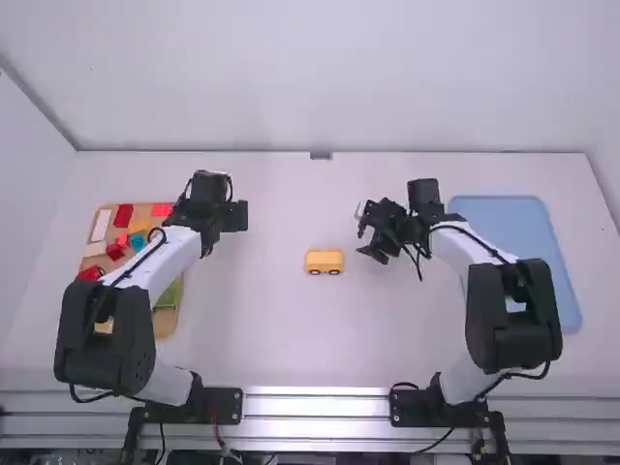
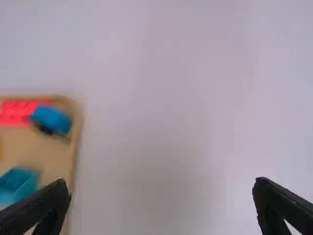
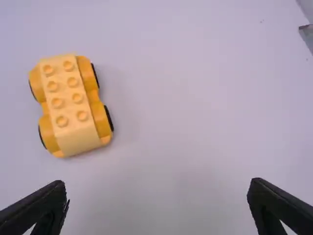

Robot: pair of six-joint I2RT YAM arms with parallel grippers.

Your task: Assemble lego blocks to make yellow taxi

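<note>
A yellow wheeled car base stands on the table between the arms. In the right wrist view the yellow car base has studs on top and dark wheels. My right gripper is to its right, and the right gripper is open with nothing between its fingers. Beside the wooden tray of blocks, on its right, is my left gripper; in its wrist view the left gripper is open over bare table. The left arm covers part of the tray.
The wooden tray at the left holds several red, white, blue, green and yellow blocks. A blue tray lies at the right, partly under the right arm.
</note>
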